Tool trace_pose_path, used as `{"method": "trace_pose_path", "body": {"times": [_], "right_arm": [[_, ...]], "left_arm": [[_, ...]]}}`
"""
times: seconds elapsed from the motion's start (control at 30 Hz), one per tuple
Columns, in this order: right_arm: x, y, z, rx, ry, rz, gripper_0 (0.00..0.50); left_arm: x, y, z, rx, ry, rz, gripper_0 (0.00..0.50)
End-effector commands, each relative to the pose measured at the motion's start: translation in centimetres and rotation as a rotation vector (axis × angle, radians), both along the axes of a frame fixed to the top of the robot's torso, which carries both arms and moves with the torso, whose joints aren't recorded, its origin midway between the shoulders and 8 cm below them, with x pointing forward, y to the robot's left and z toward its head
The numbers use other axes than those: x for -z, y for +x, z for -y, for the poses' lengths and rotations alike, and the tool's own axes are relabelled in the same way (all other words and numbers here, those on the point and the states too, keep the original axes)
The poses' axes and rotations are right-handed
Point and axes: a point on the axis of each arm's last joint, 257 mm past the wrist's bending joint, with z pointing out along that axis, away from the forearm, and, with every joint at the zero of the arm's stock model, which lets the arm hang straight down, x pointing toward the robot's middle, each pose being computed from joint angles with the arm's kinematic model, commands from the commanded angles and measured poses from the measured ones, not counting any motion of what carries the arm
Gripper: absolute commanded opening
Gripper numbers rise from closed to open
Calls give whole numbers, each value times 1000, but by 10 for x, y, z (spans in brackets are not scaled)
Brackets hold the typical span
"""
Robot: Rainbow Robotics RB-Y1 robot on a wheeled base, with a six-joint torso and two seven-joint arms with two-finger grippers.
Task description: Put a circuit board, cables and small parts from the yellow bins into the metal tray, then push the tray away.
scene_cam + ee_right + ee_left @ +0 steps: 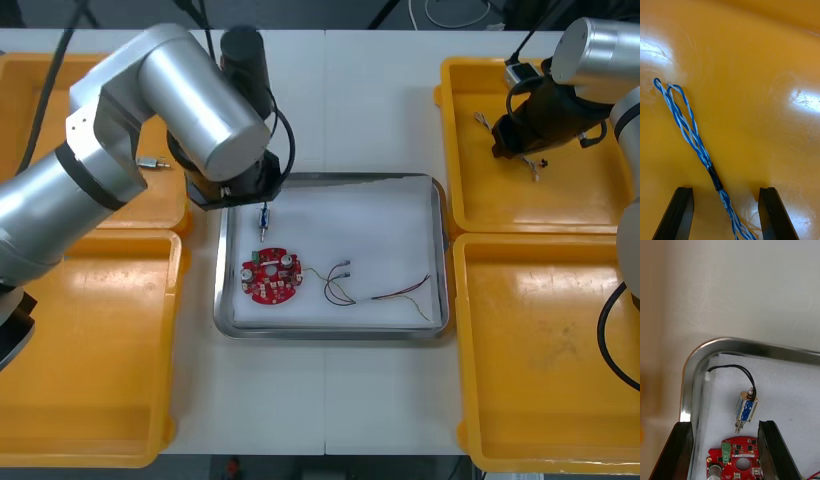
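A: Left gripper (725, 423)?
B: Fingers apart above the tray's (760, 348) far left corner. A small metal part (745, 410) lies in the tray between them, with the circuit board (271, 279) just beside it.
A: Right gripper (725, 189)?
B: Open over the far right yellow bin (570, 205), straddling the blue and white cable (688, 127).
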Motion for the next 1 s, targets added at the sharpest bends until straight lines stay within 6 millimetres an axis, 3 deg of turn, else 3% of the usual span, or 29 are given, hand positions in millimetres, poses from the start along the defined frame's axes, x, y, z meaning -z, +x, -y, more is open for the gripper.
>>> {"method": "trace_pose_path", "body": {"times": [0.03, 0.07, 0.17, 0.23, 0.53, 0.77, 1.0], "right_arm": [[0, 1, 3, -14, -20, 9, 313], [0, 1, 3, -14, -20, 9, 280], [1, 0, 5, -12, -17, 8, 75], [3, 0, 4, -14, -15, 6, 6], [0, -3, 12, -11, -25, -2, 0], [-34, -13, 20, -26, -63, -27, 0], [-71, -35, 17, -28, -44, -41, 0]], "left_arm": [[-71, 13, 1, -104, -107, 77, 500], [-74, 14, -3, -114, -108, 77, 500], [-91, 17, -25, -169, -136, 67, 500], [-99, 22, -39, -204, -143, 68, 500], [-126, 43, -103, -369, -198, 64, 500], [-130, 58, -146, -472, -234, 67, 500], [-120, 74, -163, -536, -292, 61, 500]]}}
